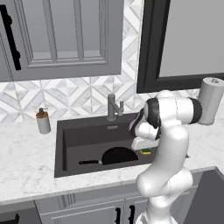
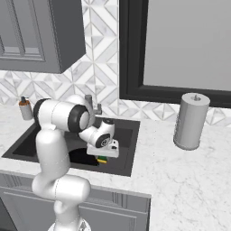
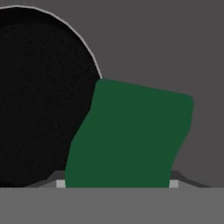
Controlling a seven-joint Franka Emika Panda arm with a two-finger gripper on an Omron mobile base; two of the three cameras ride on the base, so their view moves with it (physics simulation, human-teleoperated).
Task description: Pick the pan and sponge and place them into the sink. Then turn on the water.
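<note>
Item: small rectangular sponge (image 3: 129,135), green face with a yellow layer. It is seen directly ahead of the hand (image 2: 103,155), filling the space between the fingertips in the hand view, its green face turned toward the camera. In both base views a green-and-yellow edge is seen just beneath the hand, low over the right part of the basin. The sponge appears to be gripped between the closed-in fingers; whether it already rests on the basin floor cannot be told.

Long axis: the wider side of the sponge runs roughly across the line of the fingers, slightly skewed.

Item: round black frying pan (image 1: 119,155) with a long thin black handle. It is lying on the basin floor, to the left of the sponge as the hand looks down, its rim just beside or partly under the sponge's corner. The handle is pointed away from the hand.

Item: large rectangular dark grey sink (image 1: 83,140), set into the white marbled table (image 1: 26,162). The grey metal faucet (image 1: 113,107) stands behind the basin, beyond the hand; no stream is seen at its spout.

Judgement: the pan is placed; the sponge is to be released, and the faucet lever lies up and back from the hand.

Periphery: grey soap dispenser (image 1: 43,120); grey paper-towel roll (image 2: 191,121).
</note>
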